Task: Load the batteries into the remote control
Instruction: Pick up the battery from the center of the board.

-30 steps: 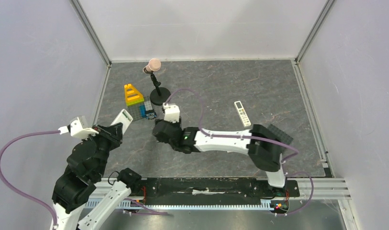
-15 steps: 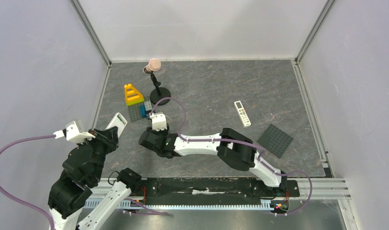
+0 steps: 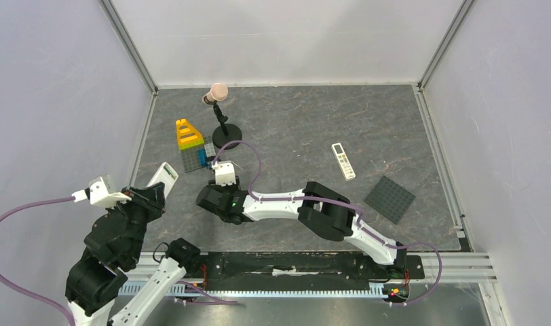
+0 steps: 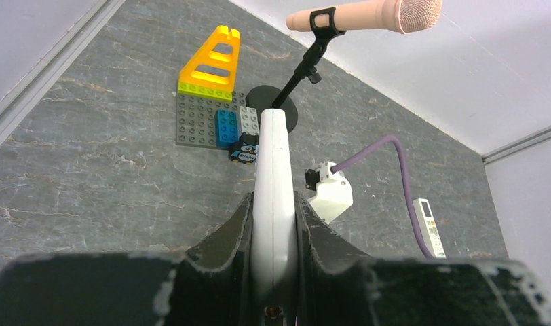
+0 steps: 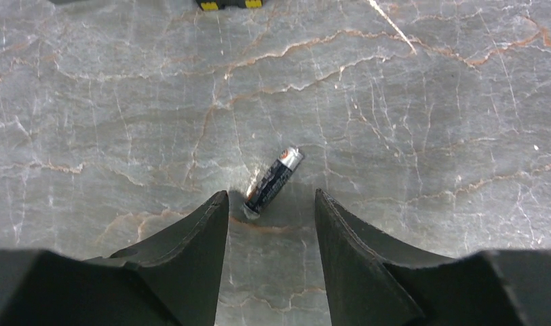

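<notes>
Dark small cylindrical battery (image 5: 274, 181) lies on grey marbled tabletop (image 5: 429, 136), cap toward 1 o'clock, between the wide-spread fingers of my right gripper (image 5: 271, 196) | likely light, slick, prone to roll: pinch mid-barrel | my left gripper (image 4: 273, 199) clamps white plastic remote control (image 4: 273, 156) edgewise.

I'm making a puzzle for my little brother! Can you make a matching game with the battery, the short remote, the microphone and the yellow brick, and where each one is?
Things
1. battery
2. remote control
3. microphone
4. yellow brick

Places
A. clipped in a black stand
B. lying on the table inside the open right gripper
C. at the edge of the grey studded plate
D. clamped in the left gripper

Pairs: 1-B, 2-D, 3-A, 4-C
</notes>
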### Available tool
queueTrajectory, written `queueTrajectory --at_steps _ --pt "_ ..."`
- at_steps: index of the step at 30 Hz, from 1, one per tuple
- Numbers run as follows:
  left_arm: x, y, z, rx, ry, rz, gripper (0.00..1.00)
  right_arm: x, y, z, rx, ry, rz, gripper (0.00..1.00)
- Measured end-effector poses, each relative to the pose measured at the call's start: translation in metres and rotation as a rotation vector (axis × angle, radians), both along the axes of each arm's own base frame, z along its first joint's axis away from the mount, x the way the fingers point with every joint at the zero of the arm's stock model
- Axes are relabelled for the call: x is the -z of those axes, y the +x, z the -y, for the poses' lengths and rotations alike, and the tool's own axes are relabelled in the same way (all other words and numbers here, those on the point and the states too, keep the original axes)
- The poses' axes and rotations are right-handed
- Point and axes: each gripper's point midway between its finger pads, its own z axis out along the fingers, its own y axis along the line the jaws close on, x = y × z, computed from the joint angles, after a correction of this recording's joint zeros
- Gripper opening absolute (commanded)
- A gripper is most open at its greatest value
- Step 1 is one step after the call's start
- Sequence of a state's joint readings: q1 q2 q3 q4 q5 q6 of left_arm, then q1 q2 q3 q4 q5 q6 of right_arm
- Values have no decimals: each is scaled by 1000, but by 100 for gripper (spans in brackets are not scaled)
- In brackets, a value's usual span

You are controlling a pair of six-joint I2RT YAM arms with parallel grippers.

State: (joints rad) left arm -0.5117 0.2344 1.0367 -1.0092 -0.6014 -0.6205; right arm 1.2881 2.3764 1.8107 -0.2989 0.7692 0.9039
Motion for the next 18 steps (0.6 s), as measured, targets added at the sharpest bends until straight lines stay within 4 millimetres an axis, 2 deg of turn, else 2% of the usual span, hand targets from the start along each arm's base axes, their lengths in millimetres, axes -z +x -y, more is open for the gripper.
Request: queueTrajectory --at_steps 5,10,16,18 --pt "0 0 0 0 -1 2 2 0 11 -1 9 6 14 45" --pt "0 0 0 0 -1 2 2 1 18 0 8 -12 35 27" --pt "0 0 0 1 -1 1 2 2 19 1 -25 -57 51 19" --pt "1 0 0 1 0 0 2 2 19 2 -36 -70 58 12"
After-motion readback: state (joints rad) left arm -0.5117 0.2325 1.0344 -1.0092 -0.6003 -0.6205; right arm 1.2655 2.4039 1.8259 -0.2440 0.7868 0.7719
